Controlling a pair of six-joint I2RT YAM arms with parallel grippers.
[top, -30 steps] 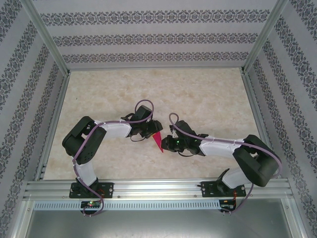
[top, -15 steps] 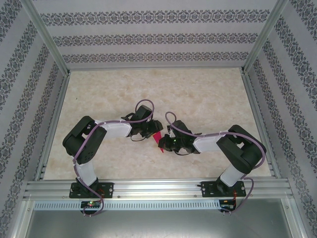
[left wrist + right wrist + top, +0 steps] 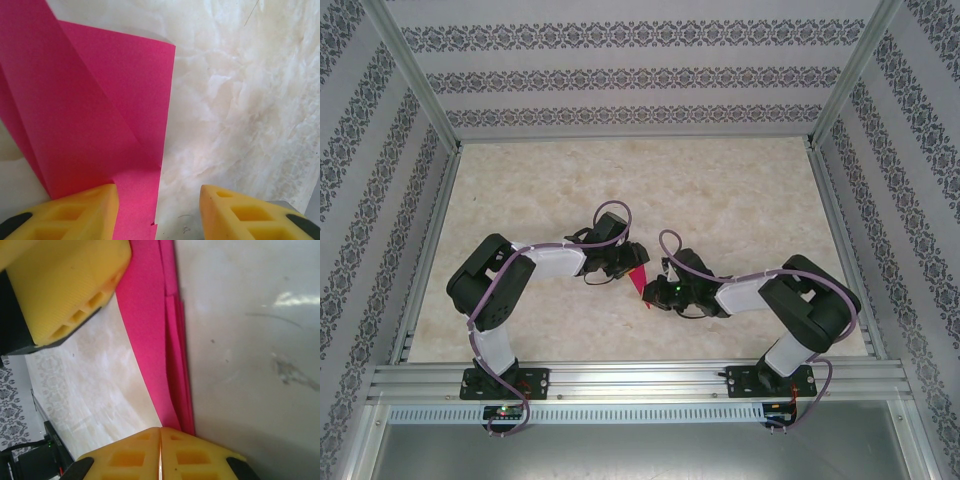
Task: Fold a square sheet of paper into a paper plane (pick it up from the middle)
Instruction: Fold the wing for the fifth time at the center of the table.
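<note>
Left gripper (image 3: 159, 197) stands half open, one finger over the pink paper (image 3: 100, 110); right gripper (image 3: 160, 445) nearly closed beside its folded edge

Both arms are the same build. left arm (image 3: 545, 260) and right arm (image 3: 750, 292): white link covers, chunky black joint housings. purple cable (image 3: 610, 208) loops along each one, running from the wrist to the black base plates (image 3: 505, 382). green LED (image 3: 677, 290) lit at the right wrist. left tool (image 3: 157, 192) and right tool (image 3: 160, 440): yellow fingers (image 3: 240, 215) with moulded rectangular pockets, on black mounts.
</note>
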